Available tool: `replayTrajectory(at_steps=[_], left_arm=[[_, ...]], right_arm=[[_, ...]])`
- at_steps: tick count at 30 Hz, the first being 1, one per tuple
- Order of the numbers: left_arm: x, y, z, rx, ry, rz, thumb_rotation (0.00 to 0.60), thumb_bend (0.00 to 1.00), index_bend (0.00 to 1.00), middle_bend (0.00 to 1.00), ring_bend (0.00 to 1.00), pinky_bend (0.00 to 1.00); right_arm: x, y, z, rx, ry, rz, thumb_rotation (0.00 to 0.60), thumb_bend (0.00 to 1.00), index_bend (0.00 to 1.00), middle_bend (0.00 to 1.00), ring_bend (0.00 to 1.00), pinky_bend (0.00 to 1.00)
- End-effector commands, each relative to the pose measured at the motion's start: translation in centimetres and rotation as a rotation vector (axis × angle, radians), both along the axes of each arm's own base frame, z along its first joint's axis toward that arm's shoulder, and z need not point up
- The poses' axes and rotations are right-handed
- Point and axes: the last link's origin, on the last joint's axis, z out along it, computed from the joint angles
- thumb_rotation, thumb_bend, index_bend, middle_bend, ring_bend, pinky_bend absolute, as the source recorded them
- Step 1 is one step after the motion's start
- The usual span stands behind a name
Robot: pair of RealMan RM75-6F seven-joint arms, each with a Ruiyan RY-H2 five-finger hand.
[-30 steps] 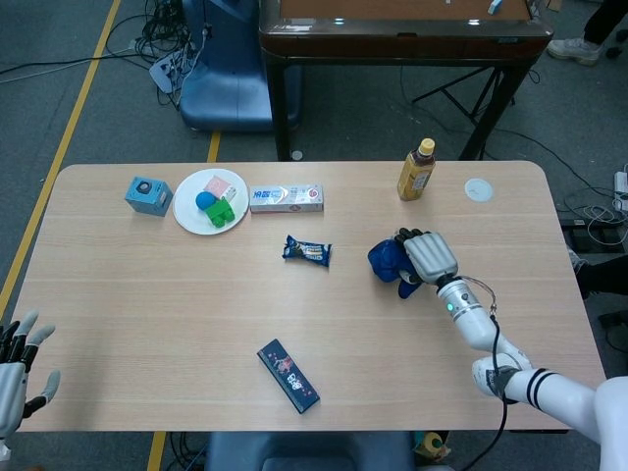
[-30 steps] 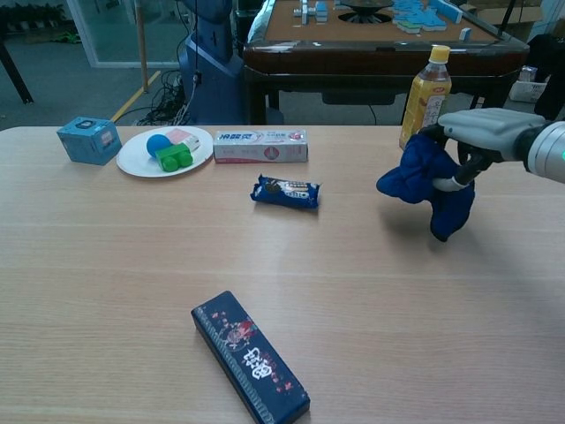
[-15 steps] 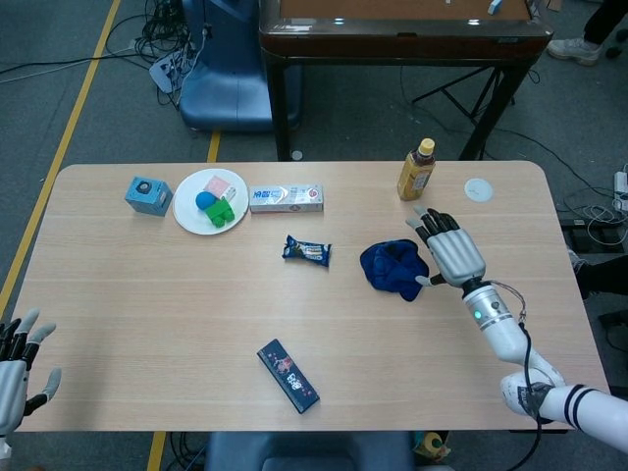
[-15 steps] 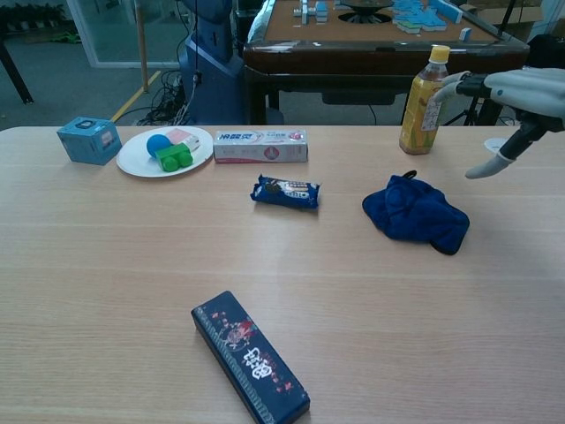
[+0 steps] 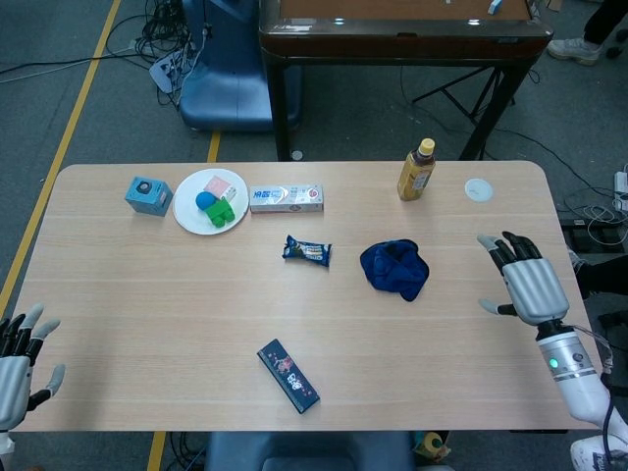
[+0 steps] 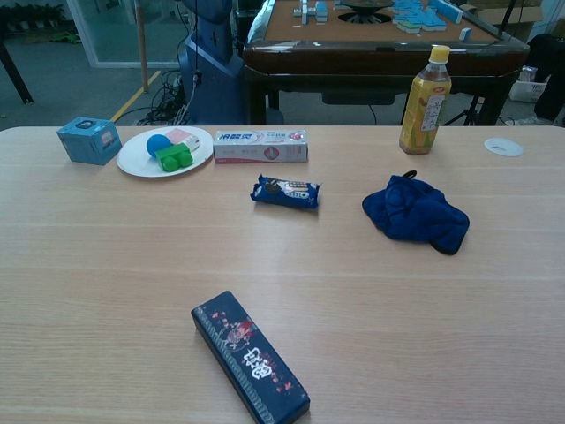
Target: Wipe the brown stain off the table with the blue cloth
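Blue cloth (image 5: pixel 394 269) (image 6: pixel 415 213) crumpled flat, long axis left-right

place: lab/test room | cues: floor cables (image 5: pixel 162 39); yellow floor tape (image 5: pixel 59 157); mahjong table (image 6: pixel 380 35)

Your head view looks steeply down on the whole table (image 5: pixel 147 324); your chest view sits low at its near edge, facing across. Both share the tabletop's middle.

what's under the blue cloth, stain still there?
Cannot tell. The blue cloth lies crumpled on the table, hiding the wood beneath. No brown stain shows around its edges in either view.
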Motion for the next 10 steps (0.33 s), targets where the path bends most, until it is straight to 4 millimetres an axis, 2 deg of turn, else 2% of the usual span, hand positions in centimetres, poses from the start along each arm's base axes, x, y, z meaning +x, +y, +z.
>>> replayTrajectory(at_steps=[1,6,10], left_arm=[[0.1,0.1,-0.1,-0.005,0.000,-0.008,0.600,0.34,0.19,0.00,0.05,0.00],[0.4,0.4,-0.3,-0.009,-0.010,-0.021,0.600,0.34,0.19,0.00,0.05,0.00],[0.5,0.5,-0.4,-0.011,-0.015,-0.025,0.600,0.33,0.19,0.00,0.05,0.00]], right_arm=[[-0.9,2.5,0.8,-0.009,-0.019,-0.016,0.600,0.16,0.08,0.20,0.10,0.13],[-1.4,5.0,1.3,-0.040,-0.030,-0.006,0.600,0.16,0.08,0.21,0.11,0.13],[-1.5,6.2,1.2,-0.051,-0.047,0.008,0.600,0.16,0.09,0.22,0.12,0.13]])
